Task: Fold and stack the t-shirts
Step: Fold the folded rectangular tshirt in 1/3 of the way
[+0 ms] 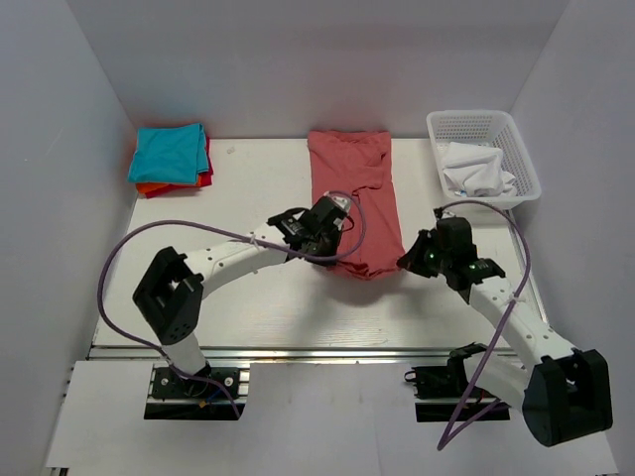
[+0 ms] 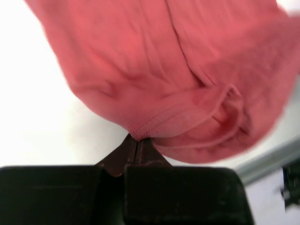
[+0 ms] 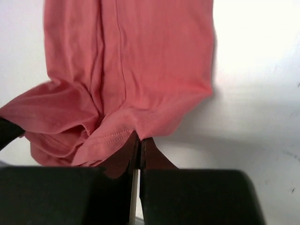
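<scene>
A dusty salmon-red t-shirt [image 1: 353, 193] lies as a long strip down the middle of the table, its near end bunched. My left gripper [image 1: 327, 260] is shut on the shirt's near left corner; in the left wrist view the hem [image 2: 154, 123] runs into the closed fingertips [image 2: 137, 140]. My right gripper [image 1: 402, 264] is shut on the near right corner, where the stitched hem [image 3: 112, 136] meets its fingertips [image 3: 140, 139]. A stack of folded t-shirts [image 1: 172, 159], teal on top with red and orange beneath, sits at the far left.
A white lattice basket [image 1: 520, 164] with crumpled white cloth [image 1: 476, 169] inside stands at the far right. White walls enclose the table on three sides. The table's metal front rail [image 1: 298, 351] runs just beyond the arm bases.
</scene>
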